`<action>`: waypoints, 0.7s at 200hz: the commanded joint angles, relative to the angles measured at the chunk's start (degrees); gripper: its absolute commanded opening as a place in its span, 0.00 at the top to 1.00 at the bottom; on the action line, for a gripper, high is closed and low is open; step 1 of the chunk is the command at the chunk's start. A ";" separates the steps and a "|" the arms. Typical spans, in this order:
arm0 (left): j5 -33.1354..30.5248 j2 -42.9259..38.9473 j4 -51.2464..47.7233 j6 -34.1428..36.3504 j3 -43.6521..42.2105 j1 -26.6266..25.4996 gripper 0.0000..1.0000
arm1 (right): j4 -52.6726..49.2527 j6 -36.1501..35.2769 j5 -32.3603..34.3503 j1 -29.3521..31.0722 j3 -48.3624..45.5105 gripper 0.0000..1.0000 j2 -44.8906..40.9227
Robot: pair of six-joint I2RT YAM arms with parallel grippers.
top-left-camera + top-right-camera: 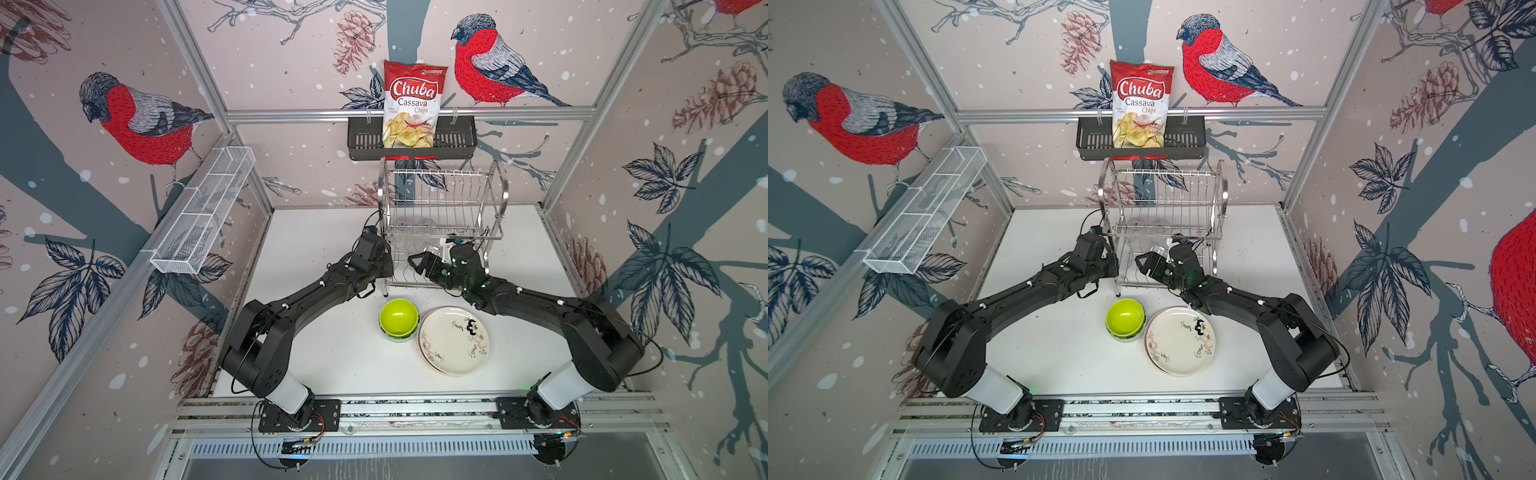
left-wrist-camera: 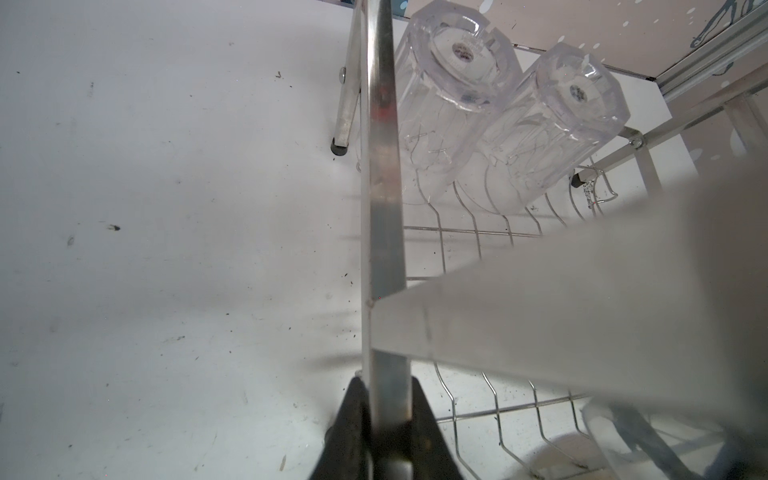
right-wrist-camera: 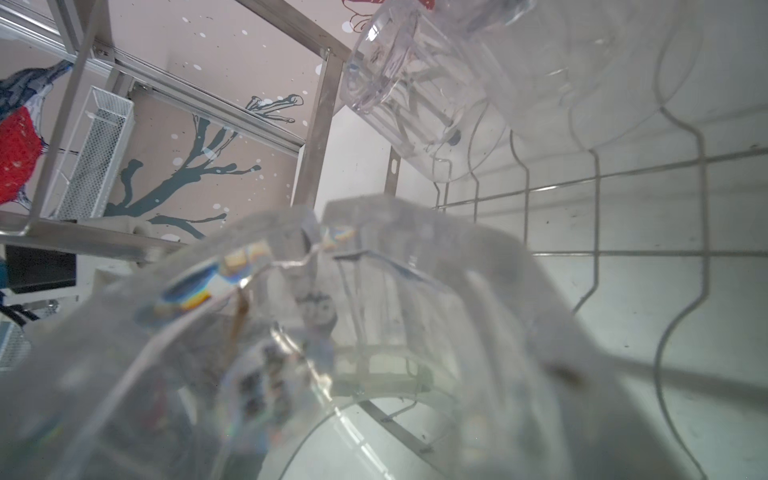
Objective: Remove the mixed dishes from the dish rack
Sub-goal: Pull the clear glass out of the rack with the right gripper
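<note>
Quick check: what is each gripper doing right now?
Left gripper: closed on an upright of the dish rack.
Right gripper: closed around a clear tumbler.

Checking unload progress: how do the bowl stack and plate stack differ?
The bowl stack is deep, plain lime on top; the plate stack is flat, cream with doodles on top. The bowl stack is narrower and sits left of the plate stack in both top views. Both rest on the table, out of the dish rack.

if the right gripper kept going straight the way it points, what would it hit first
Most likely the clear tumbler close in front of the right gripper, in the dish rack's lower tier; depth is unclear.
</note>
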 commanded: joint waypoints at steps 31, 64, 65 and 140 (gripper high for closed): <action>-0.95 1.10 -1.89 -4.14 1.23 0.02 0.87 | 12.60 9.14 -7.97 2.25 -4.43 0.46 -1.14; -1.90 1.19 -2.20 -4.14 1.18 0.02 0.87 | 13.52 10.86 -8.89 3.36 -7.55 0.46 -4.26; -2.00 1.20 -2.20 -4.19 1.18 0.02 0.87 | 13.48 10.82 -8.88 3.41 -7.64 0.46 -4.41; -2.30 0.73 -2.28 -4.54 0.90 0.02 0.87 | 9.57 7.02 -8.50 -0.99 -10.10 0.48 -7.13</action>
